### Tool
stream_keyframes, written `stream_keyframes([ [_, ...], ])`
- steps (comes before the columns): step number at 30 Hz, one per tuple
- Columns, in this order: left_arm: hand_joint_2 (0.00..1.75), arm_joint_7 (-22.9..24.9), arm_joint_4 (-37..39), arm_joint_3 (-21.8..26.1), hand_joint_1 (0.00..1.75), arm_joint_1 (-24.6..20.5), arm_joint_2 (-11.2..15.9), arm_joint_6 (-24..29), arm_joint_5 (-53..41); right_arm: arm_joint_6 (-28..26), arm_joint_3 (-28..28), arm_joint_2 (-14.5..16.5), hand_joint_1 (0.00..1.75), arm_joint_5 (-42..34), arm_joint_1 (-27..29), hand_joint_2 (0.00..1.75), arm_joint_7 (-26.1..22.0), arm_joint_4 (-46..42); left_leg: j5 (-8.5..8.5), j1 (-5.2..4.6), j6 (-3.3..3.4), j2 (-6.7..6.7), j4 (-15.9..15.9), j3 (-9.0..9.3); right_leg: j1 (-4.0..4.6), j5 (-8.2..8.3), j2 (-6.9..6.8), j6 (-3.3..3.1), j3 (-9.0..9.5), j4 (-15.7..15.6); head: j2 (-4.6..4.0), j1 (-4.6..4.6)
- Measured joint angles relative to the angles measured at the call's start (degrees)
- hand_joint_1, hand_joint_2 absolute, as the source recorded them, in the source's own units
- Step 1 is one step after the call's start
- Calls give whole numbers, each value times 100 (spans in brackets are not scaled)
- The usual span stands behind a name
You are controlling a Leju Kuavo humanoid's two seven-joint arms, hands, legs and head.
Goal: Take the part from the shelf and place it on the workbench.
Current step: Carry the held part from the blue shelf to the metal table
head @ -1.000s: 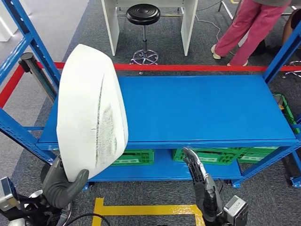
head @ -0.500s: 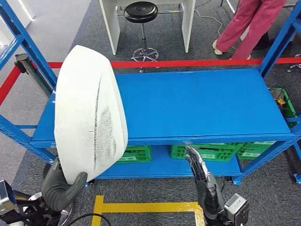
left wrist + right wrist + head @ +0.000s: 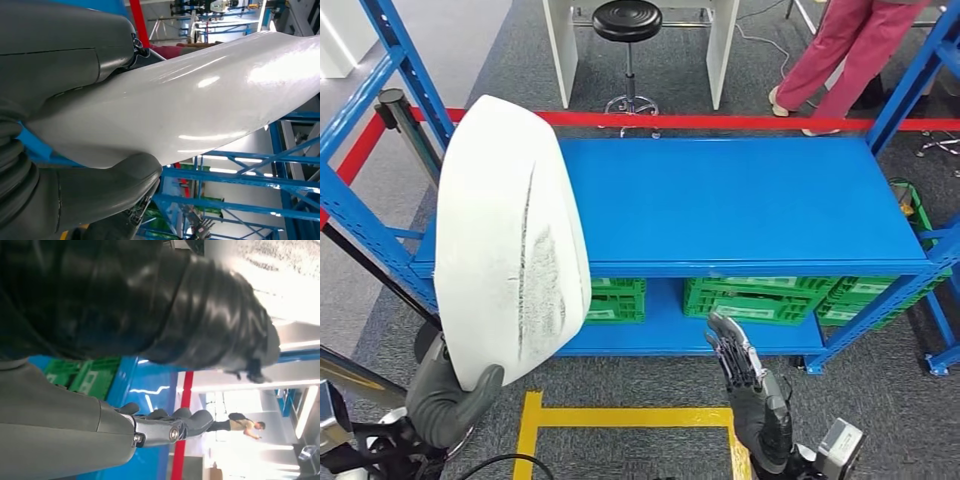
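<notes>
Bare shelf top [image 3: 743,205], blue uprights [image 3: 905,85] flanking

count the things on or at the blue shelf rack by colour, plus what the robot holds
White: 1, the large white curved shell part held in the left hand
Green: 6, green plastic crates on the lower shelf
Total: 7

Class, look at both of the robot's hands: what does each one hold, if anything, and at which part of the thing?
The left hand grips the large white part by its lower edge, thumb on the near face. The right hand holds nothing, fingers extended.
</notes>
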Motion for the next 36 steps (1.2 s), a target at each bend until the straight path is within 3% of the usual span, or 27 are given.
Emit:
stream_keyframes([
  [1,175,1,0,-1,175,0,0,1,3,28,-11,0,0,-22,-1,0,-1,1,45,6,-20,0,35,-89,-7,156,-1,8,252,-259,0,1],
  [2,175,1,-1,-1,175,0,1,1,4,53,-21,0,0,-37,-8,0,-1,1,80,7,-46,-1,83,-167,-13,209,0,12,551,-647,0,1],
  [3,175,1,-2,-1,175,-3,1,1,7,93,-28,0,0,-55,-15,0,-1,0,106,3,-72,-1,137,-231,-12,188,8,1,841,-1046,0,0],
  [5,175,-1,-4,-2,175,-6,2,-1,17,199,-33,0,0,-100,-27,0,6,-1,172,-7,-137,-3,211,-304,7,38,19,-51,1114,-1513,0,0],
  [7,175,-4,-4,-4,175,-4,7,-2,39,298,-35,0,0,-132,-21,0,23,-1,231,0,-206,-7,227,-334,16,60,7,-148,1070,-1558,0,6],
  [8,175,-5,-4,-4,175,1,13,-2,50,329,-38,0,0,-136,-16,0,32,-1,174,8,-243,-11,260,-357,11,104,-5,-205,1031,-1561,0,3],
  [10,175,-7,-4,-4,175,11,23,-2,63,354,-44,0,0,-132,-13,0,44,1,-242,33,-324,-15,605,-468,-7,218,-31,-294,926,-1571,0,-12],
  [12,175,-8,-4,-5,175,17,27,-2,64,358,-51,0,0,-129,-7,0,50,1,-810,62,-388,-15,1326,-626,-5,338,-42,-322,809,-1561,0,-24],
  [13,175,-8,-4,-5,175,20,28,-2,65,357,-55,0,0,-122,-2,0,51,1,-958,74,-407,-15,1651,-664,-4,401,-46,-321,739,-1551,0,-24],
  [14,175,-7,-4,-5,175,23,30,-2,65,354,-60,0,0,-109,3,0,52,1,-970,81,-412,-15,1810,-626,-2,459,-48,-316,664,-1538,0,-25],
  [15,175,-7,-4,-5,175,25,31,-1,65,346,-66,1,0,-87,8,0,51,1,-872,85,-404,-15,1742,-480,-1,514,-49,-308,582,-1523,0,-25],
  [16,175,-7,-4,-5,175,25,31,-1,64,335,-72,1,0,-62,10,0,48,1,-717,84,-382,-16,1453,-235,1,563,-49,-298,512,-1508,0,-25],
  [17,175,-7,-4,-5,175,25,32,-1,64,325,-76,2,0,-39,12,0,43,0,-596,78,-342,-19,1020,69,2,605,-49,-287,461,-1499,0,-24],
  [19,175,-7,-6,-5,175,24,39,-2,62,307,-84,5,0,0,14,0,31,-1,-541,48,-260,-26,234,570,5,690,-48,-235,399,-1494,0,-20],
  [21,175,-8,-8,-5,175,25,49,-1,60,297,-89,8,0,28,15,0,22,-2,-566,8,-205,-31,-28,689,-10,782,-49,-155,372,-1514,0,-20],
  [23,175,-8,-9,-5,175,23,56,0,59,293,-91,10,0,47,25,0,19,-2,-455,3,-146,-17,-78,613,-21,823,-37,-78,348,-1528,0,-20],
  [24,175,-7,-11,-5,175,23,59,1,55,288,-96,11,0,52,32,0,18,-2,-383,13,-103,-5,-109,561,-18,718,-24,-53,293,-1461,0,-13],
  [26,175,-4,-14,-5,175,26,62,6,46,280,-109,14,0,58,41,0,19,-2,-234,32,-41,18,-136,419,-15,220,-3,-32,103,-1015,0,0],
  [28,175,1,-15,-5,175,43,66,15,26,274,-123,16,0,59,40,0,21,-2,-104,17,-21,17,-110,224,-13,-267,1,-22,-71,-306,0,9],
  [29,175,5,-15,-5,175,52,68,23,16,274,-128,16,0,59,40,0,21,-2,-38,9,-25,18,-92,121,-13,-329,1,-18,-84,-41,0,10],
  [30,175,9,-15,-5,175,62,71,30,7,273,-132,16,0,61,40,0,21,-2,25,4,-32,19,-68,18,-12,-244,1,-17,-15,46,0,10],
  [31,175,13,-15,-5,175,71,73,39,1,273,-133,16,0,63,38,0,21,-2,84,2,-45,19,-34,-86,-12,-76,1,-19,154,-58,0,12],
  [32,175,15,-16,-4,175,79,77,48,-3,273,-133,17,0,65,34,0,21,-2,136,3,-63,18,11,-184,-14,88,1,-23,422,-351,0,11],
  [33,175,16,-20,-3,175,88,80,55,-6,273,-133,17,0,67,25,0,22,-2,176,-4,-84,16,65,-275,-13,140,1,-27,737,-757,0,13],
  [34,175,17,-28,1,175,96,84,62,-9,273,-133,17,0,70,13,0,21,-2,214,-11,-108,16,119,-348,-11,111,6,-39,1022,-1154,0,11],
  [36,175,17,-54,7,175,115,98,73,-29,274,-134,19,0,74,-12,0,21,-2,309,-24,-155,16,182,-438,7,-40,16,-78,1263,-1601,0,7],
])
